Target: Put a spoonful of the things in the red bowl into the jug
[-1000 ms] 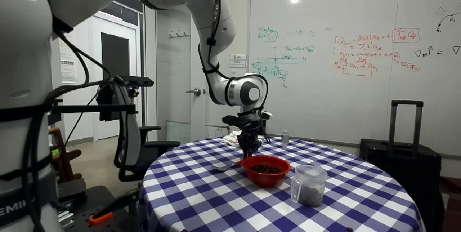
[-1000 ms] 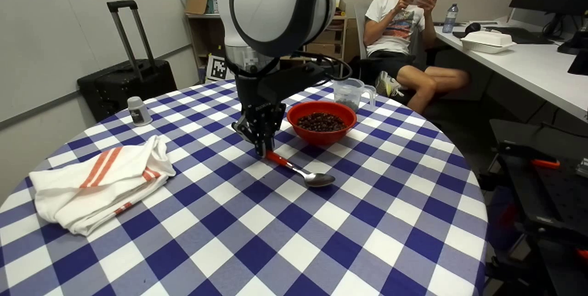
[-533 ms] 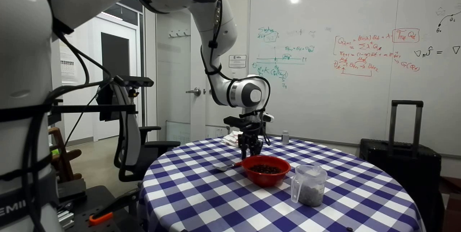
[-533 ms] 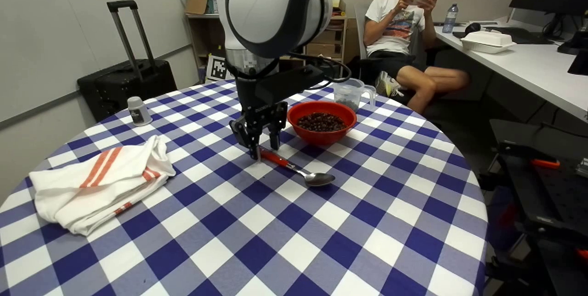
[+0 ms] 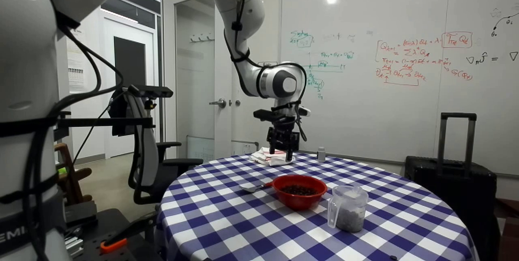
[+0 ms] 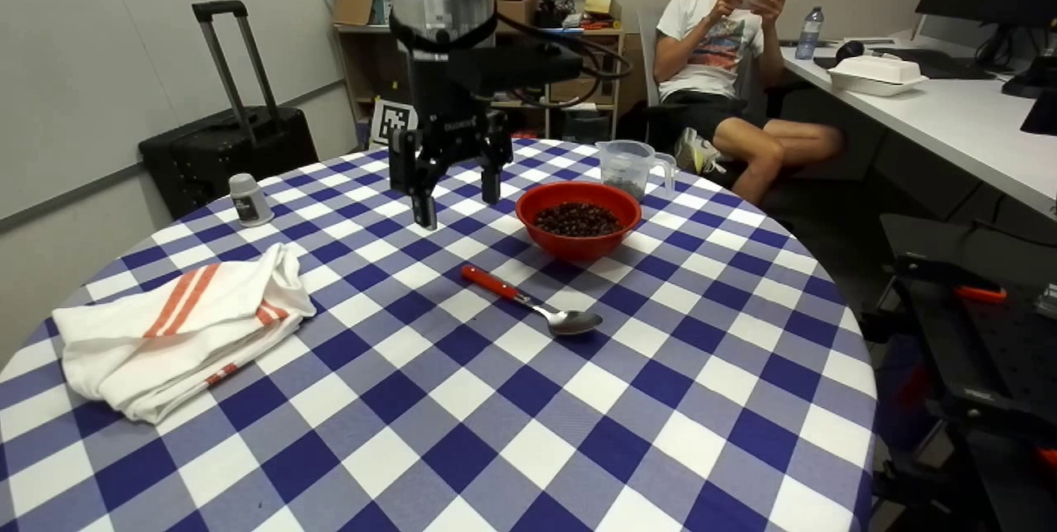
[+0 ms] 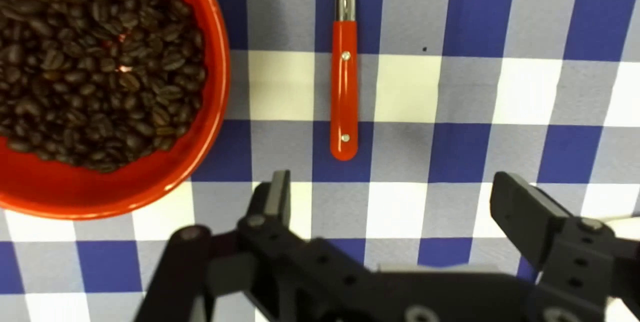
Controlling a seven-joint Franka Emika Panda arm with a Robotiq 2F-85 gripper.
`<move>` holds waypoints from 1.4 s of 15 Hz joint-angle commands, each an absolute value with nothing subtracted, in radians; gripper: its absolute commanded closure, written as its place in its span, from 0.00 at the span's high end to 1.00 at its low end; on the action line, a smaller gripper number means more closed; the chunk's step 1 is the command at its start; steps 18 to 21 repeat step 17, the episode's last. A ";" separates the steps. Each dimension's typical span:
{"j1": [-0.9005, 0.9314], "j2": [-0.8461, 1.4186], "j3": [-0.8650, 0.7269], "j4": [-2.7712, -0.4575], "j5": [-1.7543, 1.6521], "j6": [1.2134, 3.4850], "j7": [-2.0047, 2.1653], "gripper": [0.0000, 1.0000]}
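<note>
Dark beans fill the lower part of the red bowl (image 6: 570, 249), which shows in all views and is cut off at left in the wrist view. The jug (image 5: 338, 196) is clear plastic with a handle, beside the bowl, with greyish-dark contents in its bottom. Flat on the cloth by the bowl lies a spoon (image 6: 570, 321) with a red handle (image 7: 344, 92). Above the table, over the handle-end side of the spoon, hangs my gripper (image 6: 458, 206). Its fingers (image 7: 522, 217) are spread wide with only air between them.
A folded white towel (image 6: 182, 325) with orange stripes and a small grey-white bottle (image 6: 250, 200) stand on the checked round table (image 6: 495, 433). A black suitcase (image 5: 450, 184) is beyond the table. A seated person (image 6: 710, 45) is in the background.
The jaws, around the end of the spoon's red handle a second ago, have opened and let go. The gripper has risen well above the table, while the spoon stays lying on the cloth.
</note>
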State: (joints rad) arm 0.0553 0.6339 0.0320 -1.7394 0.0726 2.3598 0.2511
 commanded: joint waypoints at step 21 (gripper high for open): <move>-0.044 0.225 -0.090 -2.061 0.037 2.172 0.215 1.00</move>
